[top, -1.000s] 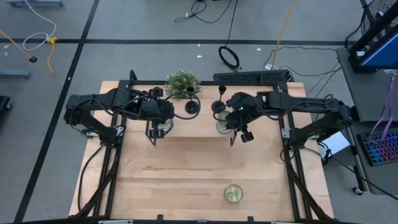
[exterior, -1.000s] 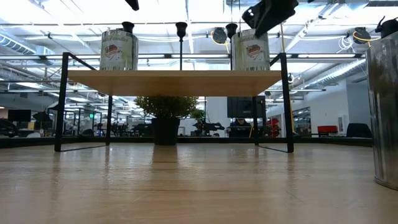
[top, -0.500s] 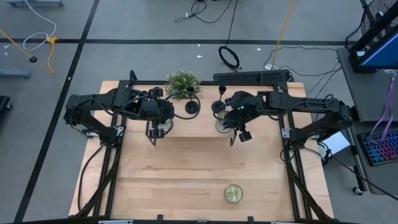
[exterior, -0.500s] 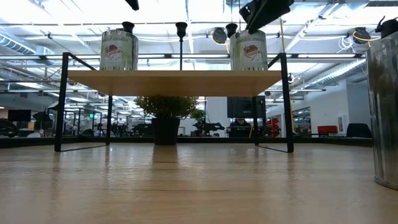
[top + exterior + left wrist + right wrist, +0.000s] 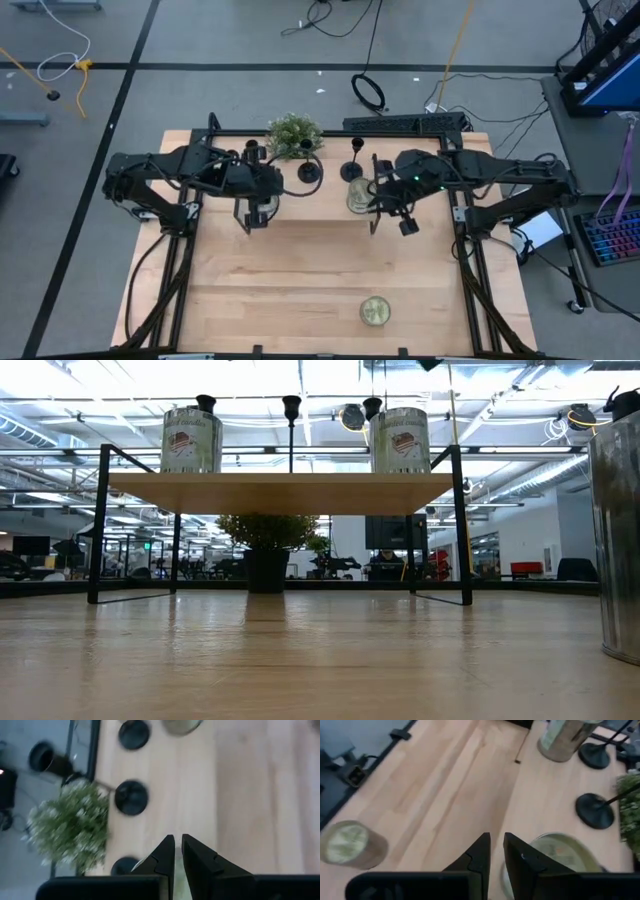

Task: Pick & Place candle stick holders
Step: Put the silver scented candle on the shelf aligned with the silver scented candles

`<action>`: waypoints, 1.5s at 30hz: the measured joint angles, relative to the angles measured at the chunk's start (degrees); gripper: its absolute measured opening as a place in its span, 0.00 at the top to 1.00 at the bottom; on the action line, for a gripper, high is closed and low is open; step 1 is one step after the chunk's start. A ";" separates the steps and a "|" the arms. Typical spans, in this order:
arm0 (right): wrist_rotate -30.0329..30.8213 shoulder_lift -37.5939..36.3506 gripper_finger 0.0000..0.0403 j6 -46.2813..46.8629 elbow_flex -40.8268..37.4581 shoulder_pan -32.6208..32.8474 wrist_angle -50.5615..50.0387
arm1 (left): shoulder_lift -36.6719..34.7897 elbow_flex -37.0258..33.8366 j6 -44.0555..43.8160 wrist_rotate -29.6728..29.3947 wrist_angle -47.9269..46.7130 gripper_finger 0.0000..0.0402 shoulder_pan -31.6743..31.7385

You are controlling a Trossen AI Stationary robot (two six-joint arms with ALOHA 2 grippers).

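Fingers of both grippers sit close together with a thin slit between them, holding nothing: the left gripper (image 5: pixel 178 851) over the raised shelf (image 5: pixel 300 205) near a tin (image 5: pixel 259 207), the right gripper (image 5: pixel 496 851) above another tin (image 5: pixel 555 857). Three candle stick holders (image 5: pixel 309 172) stand upright along the shelf's back edge, beside the green plant (image 5: pixel 293 132)

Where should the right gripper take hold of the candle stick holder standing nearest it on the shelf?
Probably on the thin upright stem of the candle stick holder, coming from above with fingers either side. The disc base lies flat on the wooden shelf and offers no edge. The tin can stands just beside it, so the right gripper should keep clear of that.
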 joint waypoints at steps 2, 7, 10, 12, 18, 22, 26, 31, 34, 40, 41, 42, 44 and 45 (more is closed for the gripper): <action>-0.02 -0.79 0.88 1.72 0.00 1.07 -0.57 | 0.13 0.00 0.00 1.43 2.19 0.90 -1.07; -0.02 -1.81 0.88 5.84 0.00 3.85 -6.38 | 1.65 -0.14 0.00 2.59 6.83 0.90 -4.00; -0.04 -1.87 0.88 10.11 -0.54 5.82 -9.32 | 2.72 -1.20 -0.12 2.57 10.35 0.90 -5.68; -0.04 -1.93 0.88 13.63 -2.41 7.44 -8.99 | 3.80 -3.21 -0.13 2.66 13.06 0.90 -6.66; -0.09 -2.29 0.88 22.26 -11.40 12.97 -2.51 | 6.99 -8.41 -1.27 2.64 21.94 0.90 -9.10; -0.09 -2.40 0.88 29.65 -18.31 17.70 5.79 | 9.73 -10.81 -3.19 3.52 27.40 0.90 -10.89; -0.05 -2.35 0.88 36.10 -24.19 24.12 16.97 | 12.21 -10.93 -3.78 4.69 28.59 0.90 -12.61; 5.18 -1.26 0.88 45.47 -30.40 30.29 26.53 | 13.61 -11.02 -6.57 5.22 28.56 0.90 -14.61; 5.95 1.17 0.88 50.91 -32.14 32.48 33.77 | 13.73 -11.02 -7.89 5.25 28.55 0.90 -15.68; 6.87 4.22 0.88 50.45 -31.93 34.18 38.69 | 13.73 -11.01 -8.92 5.23 28.55 0.90 -17.55; 8.29 4.21 0.88 50.02 -31.93 34.18 38.63 | 13.73 -10.99 -8.92 5.22 28.54 0.90 -17.82; 9.81 4.14 0.88 49.42 -31.93 34.12 38.58 | 13.73 -10.99 -8.93 5.22 28.52 0.90 -18.05; 11.49 4.13 0.88 46.99 -31.91 33.99 37.91 | 13.73 -10.99 -8.92 5.22 28.13 0.90 -18.50; 11.51 4.12 0.88 45.59 -31.91 33.96 37.53 | 13.73 -10.99 -8.94 5.22 27.83 0.90 -18.65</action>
